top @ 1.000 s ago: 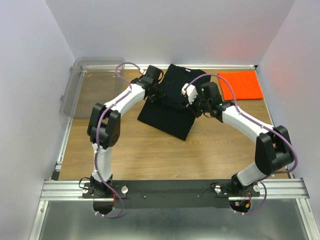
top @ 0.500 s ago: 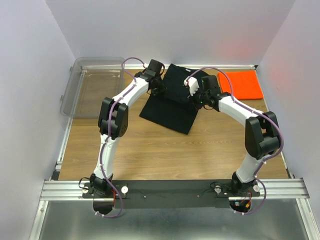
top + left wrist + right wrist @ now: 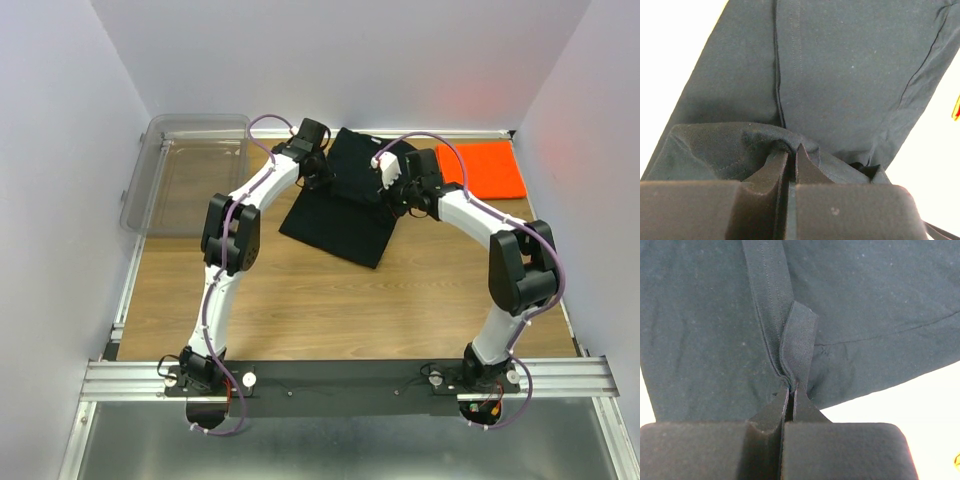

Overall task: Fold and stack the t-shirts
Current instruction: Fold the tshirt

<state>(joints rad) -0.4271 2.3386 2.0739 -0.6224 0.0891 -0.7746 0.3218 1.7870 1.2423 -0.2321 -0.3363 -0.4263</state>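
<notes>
From above, the large black cloth t-shirt (image 3: 340, 220) lies far-centre on the wooden tabletop (image 3: 300, 300), with bare wood along its near edge. The bright orange cloth t-shirt (image 3: 485, 168) lies apart at far right and the clear plastic bin (image 3: 185, 170) at far left. The left wrist view shows the left gripper (image 3: 791, 152) pinching a bunched fold of the black shirt, and the right wrist view shows the right gripper (image 3: 791, 390) clamped on its raised hem edge.

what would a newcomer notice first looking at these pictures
The black t-shirt, lying at the far middle of the wooden table, draws the eye, with the left hand and right hand each pinching a fold of its cloth, one at either side. Next comes the bright orange t-shirt, a neat flat rectangle at the far right corner, and the clear plastic bin at the far left.
</notes>
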